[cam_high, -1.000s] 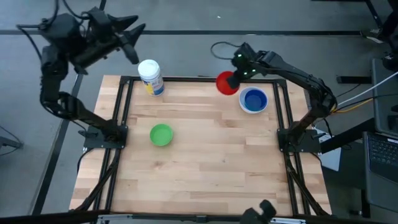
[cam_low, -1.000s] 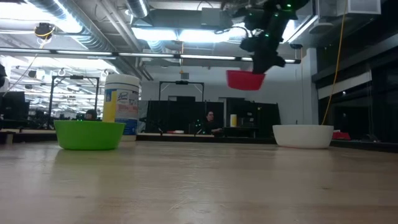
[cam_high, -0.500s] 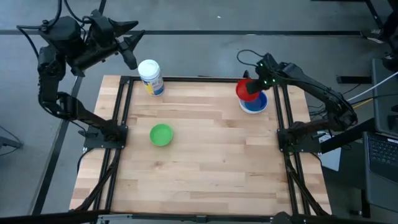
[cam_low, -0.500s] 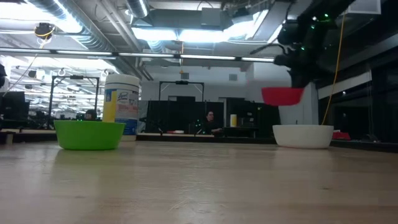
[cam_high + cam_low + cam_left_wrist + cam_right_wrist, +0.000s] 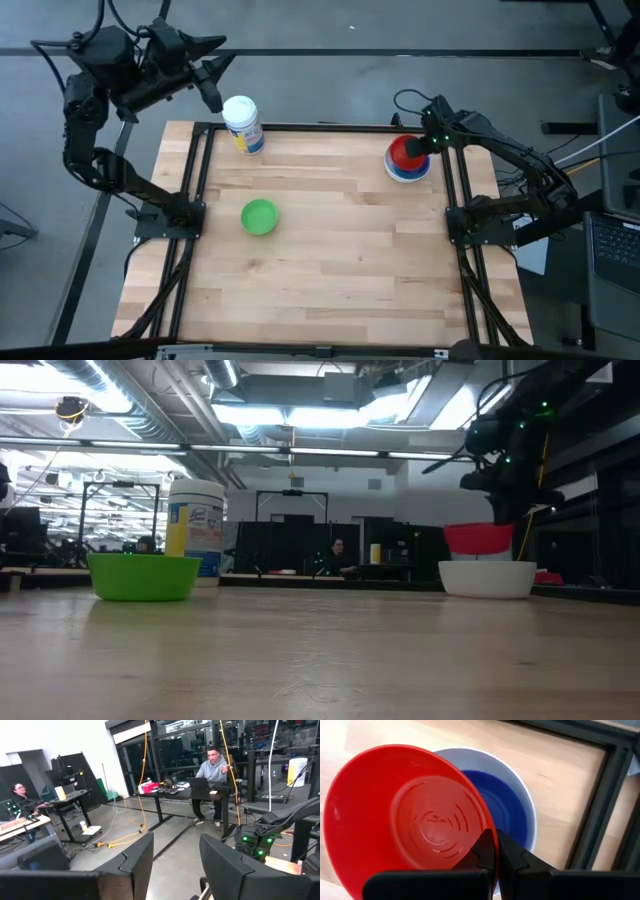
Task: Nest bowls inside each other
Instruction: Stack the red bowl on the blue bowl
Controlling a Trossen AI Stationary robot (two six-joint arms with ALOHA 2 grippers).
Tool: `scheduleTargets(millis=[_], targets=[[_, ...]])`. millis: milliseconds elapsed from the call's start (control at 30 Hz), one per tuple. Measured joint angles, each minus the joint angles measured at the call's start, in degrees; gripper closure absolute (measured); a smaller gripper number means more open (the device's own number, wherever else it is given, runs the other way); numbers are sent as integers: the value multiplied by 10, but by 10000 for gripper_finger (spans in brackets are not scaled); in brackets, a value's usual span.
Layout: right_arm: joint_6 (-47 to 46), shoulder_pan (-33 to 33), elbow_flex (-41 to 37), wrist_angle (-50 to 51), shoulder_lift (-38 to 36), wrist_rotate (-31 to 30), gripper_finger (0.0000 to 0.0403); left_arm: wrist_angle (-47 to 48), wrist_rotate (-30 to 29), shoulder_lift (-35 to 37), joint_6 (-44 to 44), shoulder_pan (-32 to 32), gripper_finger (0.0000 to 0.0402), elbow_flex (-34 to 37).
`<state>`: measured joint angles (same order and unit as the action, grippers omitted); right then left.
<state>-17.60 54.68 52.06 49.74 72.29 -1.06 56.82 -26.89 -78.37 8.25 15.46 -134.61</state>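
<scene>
The right gripper [image 5: 418, 147] is pinched tight on the rim of the red bowl [image 5: 403, 152] and holds it in the air, right above the white bowl [image 5: 407, 172]. It holds the thin edge so that the round bottom hangs free and can slip down into the bowl below. In the low view the red bowl [image 5: 478, 538] floats just over the white bowl [image 5: 488, 578], close to it, and I cannot tell if the two touch yet. The right wrist view shows a dark blue bowl [image 5: 502, 810] already sitting inside the white bowl [image 5: 529, 807], so the white one, which looks the widest, is the bottom of the stack. The red bowl [image 5: 402, 815] hangs a little off to one side of the white bowl, not straight over its middle, so I think it needs a small nudge before it is let go. The green bowl [image 5: 259, 215] sits alone on the bench [image 5: 340, 260], far from the white bowl, and I think it waits its turn. A tub with a white lid [image 5: 242, 124] stands even farther from the white bowl, at the bench's back edge; it is not a bowl, so it stays out. The left gripper [image 5: 213, 78] waits up high off the bench, far from the white bowl, with its fingers [image 5: 132, 865] spread apart and nothing between them.
</scene>
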Motion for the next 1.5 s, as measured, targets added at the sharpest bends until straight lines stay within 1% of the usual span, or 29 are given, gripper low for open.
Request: scheduleTargets(millis=[167,467,733,1233,1400,1500], targets=[[10,20,-13,2,0,0,401,0,0,0,-1,0,245,0],[-2,19,-13,-5,0,-4,401,0,0,0,-2,0,245,0],[-52,16,-13,5,0,-2,401,0,11,0,0,0,245,0],[-154,-23,-13,9,-9,6,401,0,11,0,13,0,245,0],[-176,-18,-13,14,-26,-25,401,0,12,0,26,0,245,0],[-173,-11,-12,46,-32,-38,401,0,12,0,27,0,245,0]])
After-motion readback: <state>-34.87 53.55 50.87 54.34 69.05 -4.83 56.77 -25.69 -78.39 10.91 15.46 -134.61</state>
